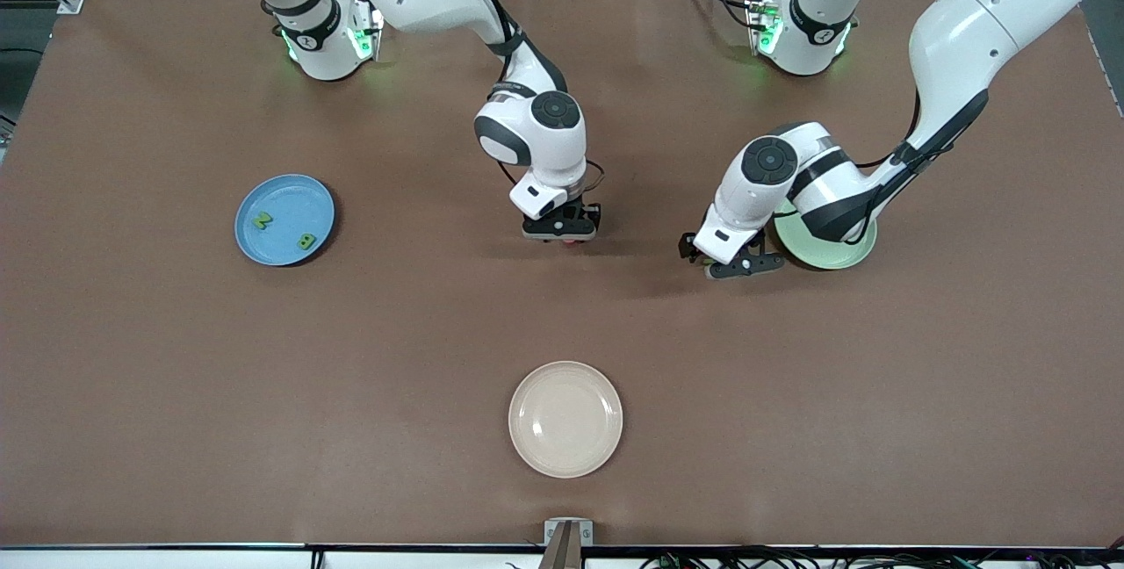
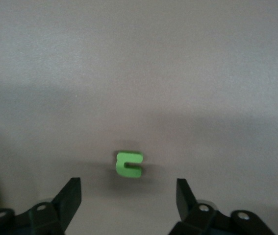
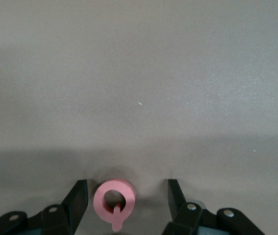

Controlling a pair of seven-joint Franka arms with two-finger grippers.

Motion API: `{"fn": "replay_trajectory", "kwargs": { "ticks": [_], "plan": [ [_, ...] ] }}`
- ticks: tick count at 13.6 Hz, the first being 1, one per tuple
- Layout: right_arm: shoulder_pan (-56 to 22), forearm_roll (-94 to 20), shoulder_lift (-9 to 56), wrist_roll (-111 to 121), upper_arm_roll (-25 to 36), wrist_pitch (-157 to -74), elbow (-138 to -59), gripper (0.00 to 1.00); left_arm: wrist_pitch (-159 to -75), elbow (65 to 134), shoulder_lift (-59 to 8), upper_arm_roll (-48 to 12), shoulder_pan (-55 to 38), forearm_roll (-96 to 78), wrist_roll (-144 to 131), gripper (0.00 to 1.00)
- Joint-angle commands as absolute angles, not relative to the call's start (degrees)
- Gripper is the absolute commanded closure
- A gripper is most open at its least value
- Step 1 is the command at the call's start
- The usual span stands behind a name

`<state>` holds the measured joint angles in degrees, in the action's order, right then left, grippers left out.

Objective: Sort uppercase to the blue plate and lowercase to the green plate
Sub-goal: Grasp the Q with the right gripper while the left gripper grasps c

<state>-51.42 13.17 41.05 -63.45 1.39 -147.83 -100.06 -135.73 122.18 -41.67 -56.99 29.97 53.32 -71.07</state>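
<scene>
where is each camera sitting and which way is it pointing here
Front view: high, across the table, facing both arms, whose bases line its top; blue plate, green plate and cream plate below.
Left wrist view: on the left arm, looking down past the open left claw at the green letter.
Right wrist view: likewise, right claw around the pink Q.
Front and right wrist views share the Q.

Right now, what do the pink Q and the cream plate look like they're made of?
The pink Q looks like foam: thick, soft rounded edges, matte and evenly coloured. The cream plate looks like plastic or glazed ceramic, which one I cannot tell: smooth, uniform surface with a faint sheen along its rim.
</scene>
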Motion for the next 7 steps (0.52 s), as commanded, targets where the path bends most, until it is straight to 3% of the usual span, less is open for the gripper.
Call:
{"fn": "replay_trajectory", "kwargs": {
  "ticks": [1,7],
  "plan": [
    [-52.38,15.38,42.28,-65.92,2.11,-147.74,-98.53,0.35,-137.54,121.11,-41.92,-54.76,27.78,52.73,-70.93,0.21],
    [-53.0,15.65,42.19,-68.2,2.02,-147.48,-98.61,0.37,-139.74,120.67,-42.63,-53.53,27.42,53.35,-70.84,0.31]
  ]
}}
